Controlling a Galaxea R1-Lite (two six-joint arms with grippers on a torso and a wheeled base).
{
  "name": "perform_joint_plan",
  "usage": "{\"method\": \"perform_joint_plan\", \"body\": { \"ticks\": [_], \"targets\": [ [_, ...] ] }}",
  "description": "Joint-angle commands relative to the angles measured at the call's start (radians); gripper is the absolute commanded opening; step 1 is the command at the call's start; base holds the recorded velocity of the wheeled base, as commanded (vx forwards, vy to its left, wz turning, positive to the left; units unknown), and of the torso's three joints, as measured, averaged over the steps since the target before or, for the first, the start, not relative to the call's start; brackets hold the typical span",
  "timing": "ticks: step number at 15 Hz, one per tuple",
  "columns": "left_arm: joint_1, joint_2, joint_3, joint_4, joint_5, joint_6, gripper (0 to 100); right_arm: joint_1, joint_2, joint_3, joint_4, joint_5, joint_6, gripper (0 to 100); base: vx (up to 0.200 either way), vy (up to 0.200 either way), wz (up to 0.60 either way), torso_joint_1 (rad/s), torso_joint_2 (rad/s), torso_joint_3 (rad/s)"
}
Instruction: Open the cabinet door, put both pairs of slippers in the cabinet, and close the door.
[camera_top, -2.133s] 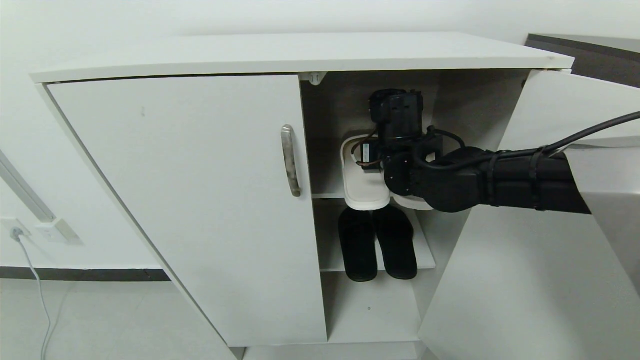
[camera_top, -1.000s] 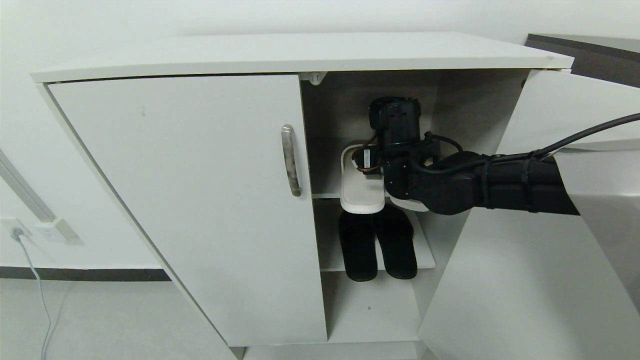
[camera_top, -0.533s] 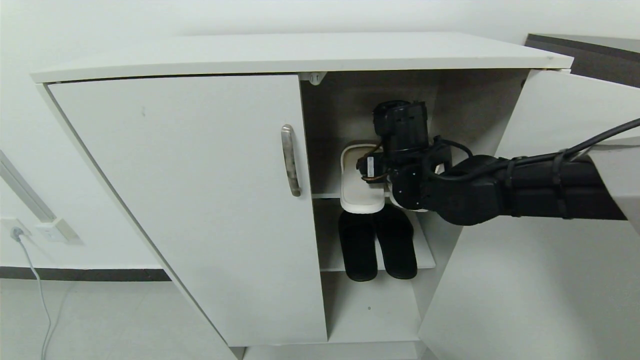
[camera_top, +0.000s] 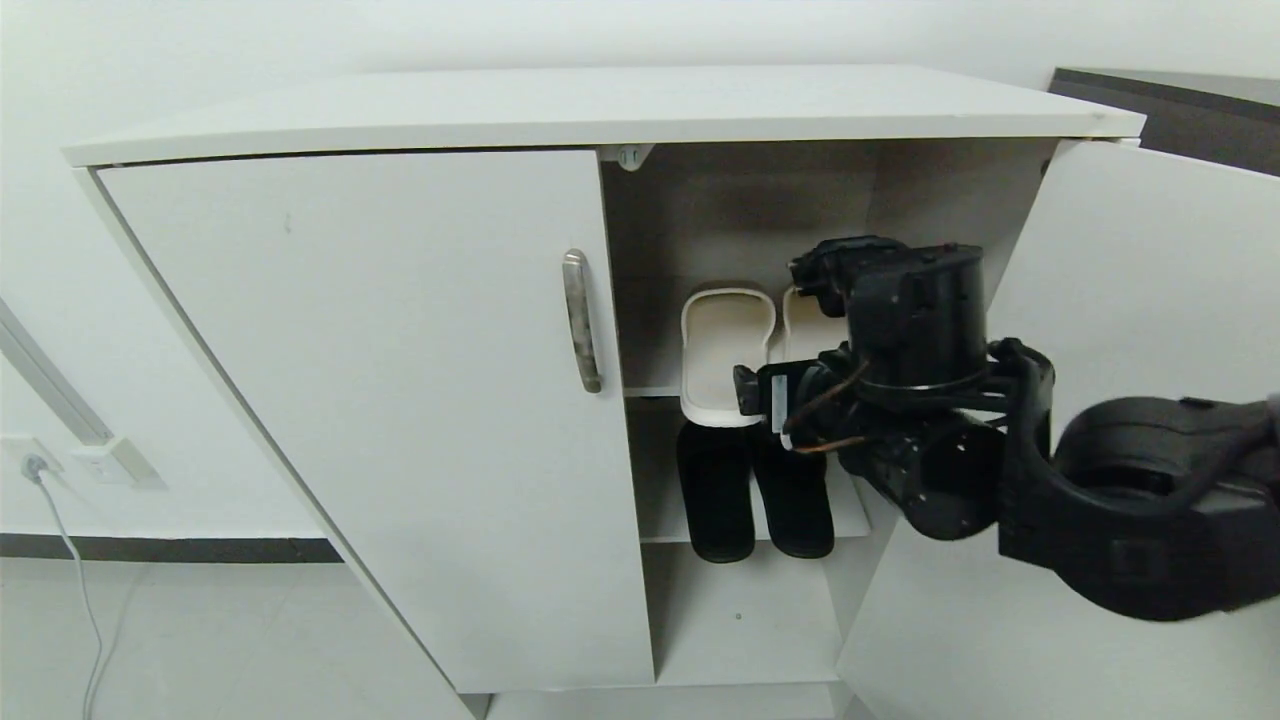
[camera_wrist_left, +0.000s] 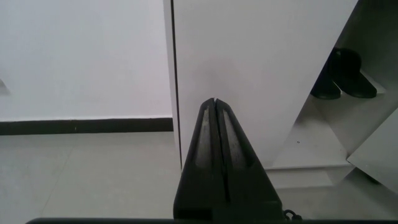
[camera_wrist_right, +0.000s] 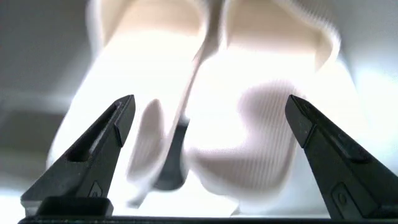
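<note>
The white slippers (camera_top: 727, 350) lie side by side on the cabinet's upper shelf, heels over its front edge. Below them the black slippers (camera_top: 755, 495) rest on the lower shelf. My right gripper (camera_wrist_right: 210, 102) is open with nothing between its fingers, and the white slippers (camera_wrist_right: 267, 106) lie just beyond its tips. The right arm's wrist (camera_top: 910, 330) hangs in front of the open compartment, covering part of the right white slipper. My left gripper (camera_wrist_left: 214, 102) is shut and empty, low before the shut left door (camera_wrist_left: 249, 56); the black slippers (camera_wrist_left: 345, 74) lie off to one side.
The white cabinet (camera_top: 600, 100) has its left door (camera_top: 380, 400) shut, with a metal handle (camera_top: 581, 320). Its right door (camera_top: 1120, 280) stands swung wide open beside my right arm. A cable (camera_top: 75, 570) runs down the wall to the grey floor at left.
My right arm has drawn back out of the cabinet, down and to the right. The white slippers it had been over stay on the upper shelf, only the left one now uncovered.
</note>
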Motion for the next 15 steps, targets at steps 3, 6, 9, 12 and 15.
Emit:
{"method": "perform_joint_plan", "body": {
  "ticks": [3, 6, 9, 12, 15],
  "targets": [
    [0.0, 0.001, 0.0, 0.0, -0.001, 0.001, 0, 0.066, -0.116, 0.216, -0.157, 0.084, -0.014, 0, 0.0, 0.0, 0.0, 0.0, 0.0, 0.0],
    [0.001, -0.001, 0.0, 0.0, -0.001, -0.001, 0, 0.064, -0.115, 0.228, -0.157, 0.141, -0.012, 0, 0.0, 0.0, 0.0, 0.0, 0.0, 0.0],
    [0.0, 0.001, 0.0, 0.0, -0.001, -0.001, 0, 0.066, -0.11, 0.248, -0.157, 0.142, -0.009, 0, 0.0, 0.0, 0.0, 0.0, 0.0, 0.0],
    [0.0, 0.001, 0.0, 0.0, -0.001, -0.001, 0, 0.064, -0.104, 0.282, -0.168, 0.181, -0.009, 0, 0.0, 0.0, 0.0, 0.0, 0.0, 0.0],
    [0.0, 0.001, 0.0, 0.0, -0.001, -0.001, 0, 0.064, -0.104, 0.32, -0.22, 0.196, -0.04, 0, 0.0, 0.0, 0.0, 0.0, 0.0, 0.0]
  ]
}}
